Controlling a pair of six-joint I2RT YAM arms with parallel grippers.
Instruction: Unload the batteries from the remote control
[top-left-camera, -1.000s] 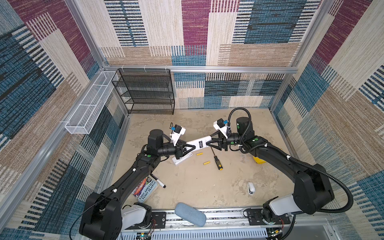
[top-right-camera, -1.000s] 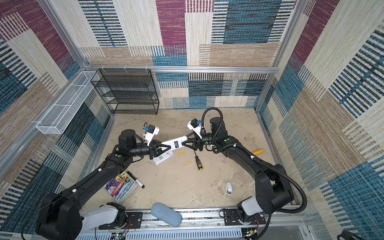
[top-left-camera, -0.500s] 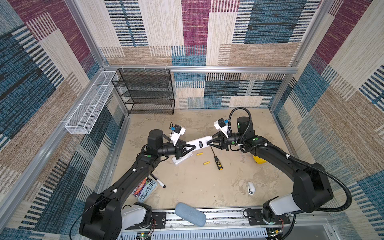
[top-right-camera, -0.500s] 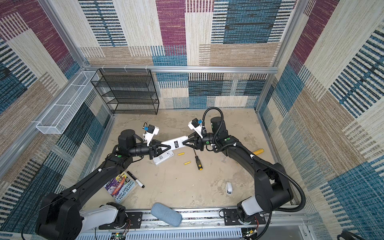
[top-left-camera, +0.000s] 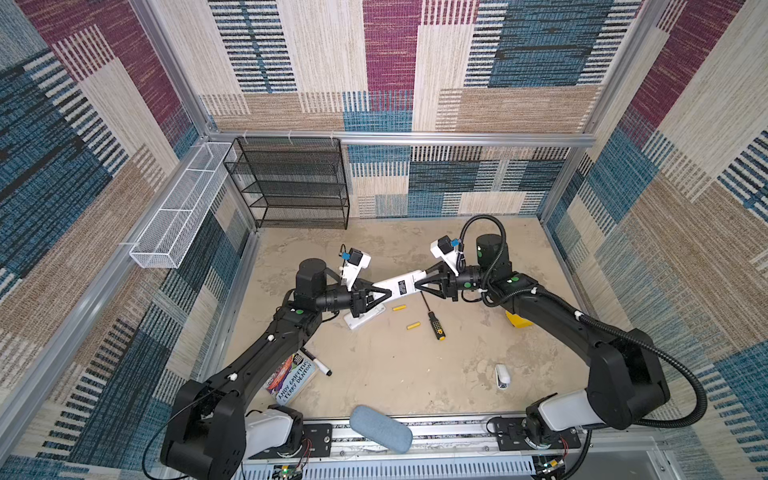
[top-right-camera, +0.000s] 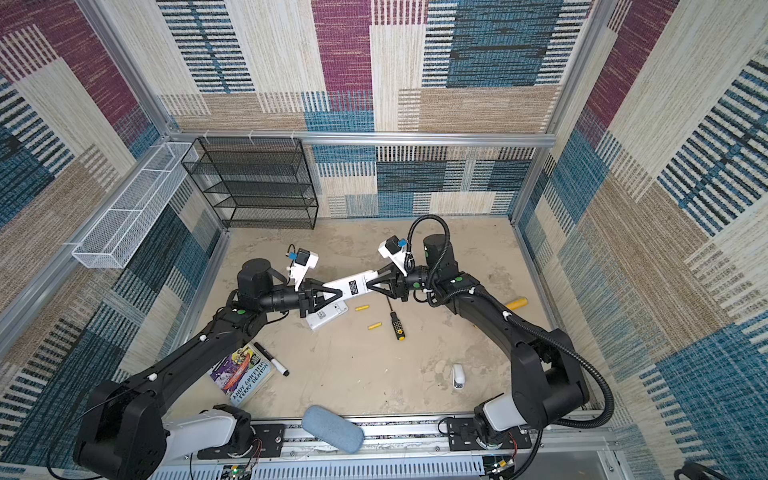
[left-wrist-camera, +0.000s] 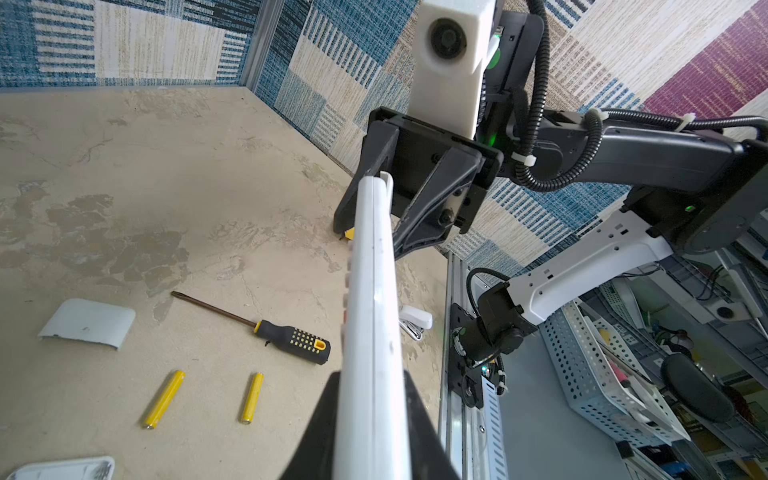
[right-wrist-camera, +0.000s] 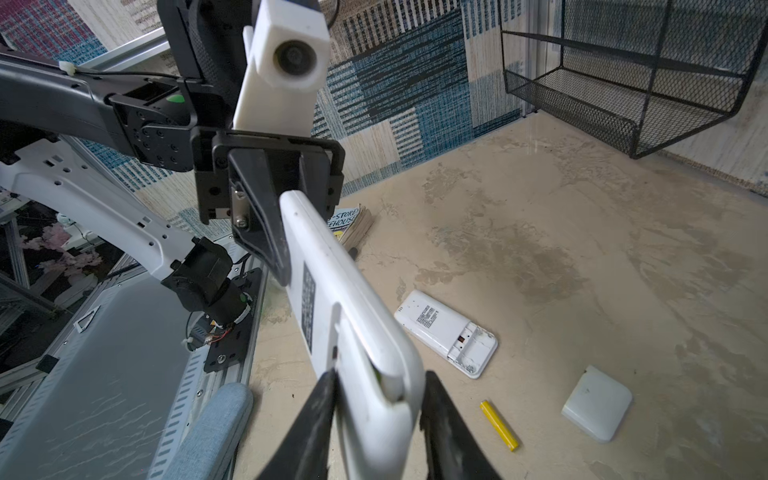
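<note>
A white remote control (top-left-camera: 399, 286) (top-right-camera: 353, 286) hangs in the air between both arms. My left gripper (top-left-camera: 384, 293) (left-wrist-camera: 372, 374) is shut on one end. My right gripper (top-left-camera: 419, 284) (right-wrist-camera: 378, 374) is shut on the other end, where the back cover sits slightly raised and a sliver of yellow-green shows in the gap. Two yellow batteries (top-left-camera: 399, 308) (top-left-camera: 413, 326) (left-wrist-camera: 163, 399) (left-wrist-camera: 251, 397) lie on the floor below. A second white remote (top-left-camera: 365, 316) (right-wrist-camera: 446, 332) lies there with its battery bay open and bare.
A loose white cover (left-wrist-camera: 87, 323) (right-wrist-camera: 596, 409) and a black-and-yellow screwdriver (top-left-camera: 432, 320) lie near the batteries. A book (top-left-camera: 291, 376), a marker (top-left-camera: 318, 361), a small white device (top-left-camera: 502, 376), a black wire rack (top-left-camera: 291, 183) and a blue-grey case (top-left-camera: 380, 428) are also around.
The right gripper's jaws have narrowed onto the remote's end. Both arms and the held remote stay almost where they were.
</note>
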